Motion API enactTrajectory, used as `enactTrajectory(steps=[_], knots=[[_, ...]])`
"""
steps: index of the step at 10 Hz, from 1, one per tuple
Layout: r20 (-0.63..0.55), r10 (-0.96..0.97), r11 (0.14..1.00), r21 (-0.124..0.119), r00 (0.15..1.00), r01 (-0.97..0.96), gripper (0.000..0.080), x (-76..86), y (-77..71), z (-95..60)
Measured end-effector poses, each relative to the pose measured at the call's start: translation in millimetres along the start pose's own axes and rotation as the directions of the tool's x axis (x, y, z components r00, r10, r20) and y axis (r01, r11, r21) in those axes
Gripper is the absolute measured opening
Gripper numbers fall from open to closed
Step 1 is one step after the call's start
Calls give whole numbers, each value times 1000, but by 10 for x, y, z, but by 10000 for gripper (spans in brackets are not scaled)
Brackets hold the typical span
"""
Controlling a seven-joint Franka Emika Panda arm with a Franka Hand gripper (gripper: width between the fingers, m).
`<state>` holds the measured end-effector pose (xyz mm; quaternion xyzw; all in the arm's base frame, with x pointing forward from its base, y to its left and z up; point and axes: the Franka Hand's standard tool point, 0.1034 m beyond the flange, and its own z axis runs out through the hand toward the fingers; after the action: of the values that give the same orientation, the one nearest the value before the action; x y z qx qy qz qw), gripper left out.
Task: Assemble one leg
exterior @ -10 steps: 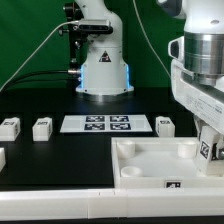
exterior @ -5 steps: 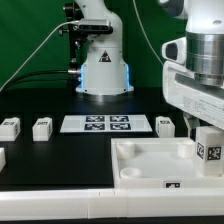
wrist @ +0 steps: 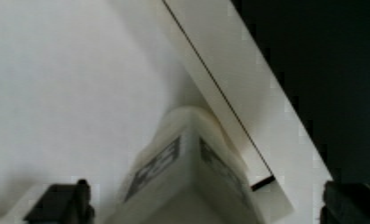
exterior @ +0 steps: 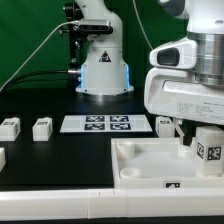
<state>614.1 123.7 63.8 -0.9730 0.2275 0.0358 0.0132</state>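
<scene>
**Leg stands at the tray's corner; one claw finger shows below the wrist**

Green backdrop and a black bench [exterior: 60, 165] frame the scene, with the arm's white base at the bench's far edge. Along the far half lie the thin flat white marker board [exterior: 106, 124] with 4 tags and 3 small white plastic blocky pegs with black-and-white tags: 2 toward the exterior view's left [exterior: 10, 127] [exterior: 42, 128], 1 just beyond the board toward the exterior view's right [exterior: 165, 125]. A 4th sits cut off at the exterior view's left edge.

At the near corner on the exterior view's right rests the large white tray-like piece with round sockets [exterior: 150, 160]. The leg [exterior: 208, 148], a tagged white block, stands upright at that piece's corner on the exterior view's right, apparently seated in or over a socket. The arm's bulky white wrist hangs just above it.

The claw [wrist: 200, 205] shows as one finger in the exterior view and as 2 dark tips in the wrist view, set well apart on either side of the leg [wrist: 185, 165]; whether they touch it I cannot tell.

To do this step well, I judge the leg should be kept vertical over the socket, gripped squarely on its flat sides, then turned or pressed evenly so it seats without tilting the tray piece.
</scene>
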Motion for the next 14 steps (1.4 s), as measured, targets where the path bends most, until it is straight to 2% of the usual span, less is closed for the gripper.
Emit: enactTrajectory(steps=[2,3,5,6,8,10,11,13,14], knots=[[-9,-248,968,-26,969,248,649,0,3,1],[-7,-326,945,-28,945,326,649,3,6,1],[0,-543,839,-38,840,542,649,24,36,0],[2,-586,810,-38,811,585,649,29,43,2],[3,-586,809,-38,810,586,649,45,68,3],[3,-586,809,-38,810,586,382,44,67,4],[3,-586,809,-38,810,586,290,45,68,5],[3,-583,812,-38,812,583,291,44,68,5],[1,-542,840,-37,840,542,291,44,68,6]])
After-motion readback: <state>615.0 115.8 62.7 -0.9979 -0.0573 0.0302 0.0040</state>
